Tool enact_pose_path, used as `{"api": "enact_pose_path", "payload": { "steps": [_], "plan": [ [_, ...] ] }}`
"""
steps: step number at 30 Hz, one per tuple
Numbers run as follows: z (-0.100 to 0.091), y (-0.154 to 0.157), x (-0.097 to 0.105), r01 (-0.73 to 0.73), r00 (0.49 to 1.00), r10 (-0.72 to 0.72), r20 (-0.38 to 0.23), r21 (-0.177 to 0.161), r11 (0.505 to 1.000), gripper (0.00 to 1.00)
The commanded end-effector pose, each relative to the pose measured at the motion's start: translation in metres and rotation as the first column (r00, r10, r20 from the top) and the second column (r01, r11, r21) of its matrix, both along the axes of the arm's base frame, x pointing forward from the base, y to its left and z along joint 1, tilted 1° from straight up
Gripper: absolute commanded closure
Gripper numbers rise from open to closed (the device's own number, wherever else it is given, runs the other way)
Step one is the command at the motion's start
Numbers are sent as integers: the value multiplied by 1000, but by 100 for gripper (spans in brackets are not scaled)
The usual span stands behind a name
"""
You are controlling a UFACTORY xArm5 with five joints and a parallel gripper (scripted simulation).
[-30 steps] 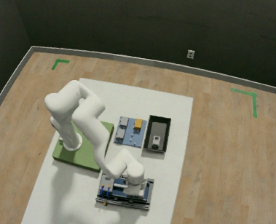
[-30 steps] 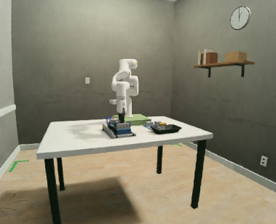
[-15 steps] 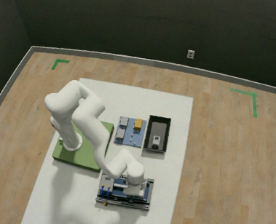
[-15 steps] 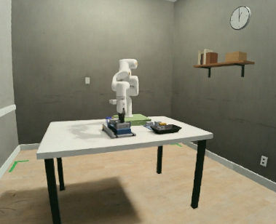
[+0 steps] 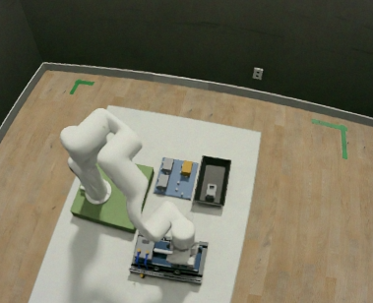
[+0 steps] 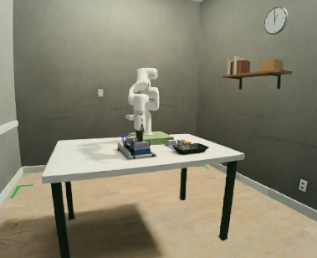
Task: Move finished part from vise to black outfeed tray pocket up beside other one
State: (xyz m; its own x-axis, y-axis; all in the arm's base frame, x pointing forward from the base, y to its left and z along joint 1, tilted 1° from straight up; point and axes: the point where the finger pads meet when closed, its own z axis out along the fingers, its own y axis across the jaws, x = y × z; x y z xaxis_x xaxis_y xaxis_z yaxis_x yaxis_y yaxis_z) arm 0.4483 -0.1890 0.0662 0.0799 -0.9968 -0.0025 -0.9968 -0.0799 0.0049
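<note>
The vise (image 5: 167, 261) stands at the front of the white table; it also shows in the side view (image 6: 136, 148). My gripper (image 6: 140, 136) reaches straight down into the vise and is shut on the finished part, which my wrist (image 5: 180, 245) hides from above. The black outfeed tray lies to the right and holds one pocketed block (image 5: 211, 191) flat near its front end. The tray also shows in the side view (image 6: 191, 147).
A blue fixture plate (image 5: 176, 177) between the arm's green base (image 5: 113, 199) and the tray carries two grey plain blocks (image 5: 164, 173) and an orange block (image 5: 186, 167), all upright. The tray's rear half is free.
</note>
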Motion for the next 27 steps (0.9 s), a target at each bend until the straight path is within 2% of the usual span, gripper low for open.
{"api": "enact_pose_path", "payload": {
  "steps": [1,14,27],
  "plan": [
    [1,0,1,0,1000,0,3,-1,1000,100],
    [4,0,1,0,1000,0,3,-1,1000,100],
    [24,0,1,0,1000,0,3,-1,1000,100]
  ]
}}
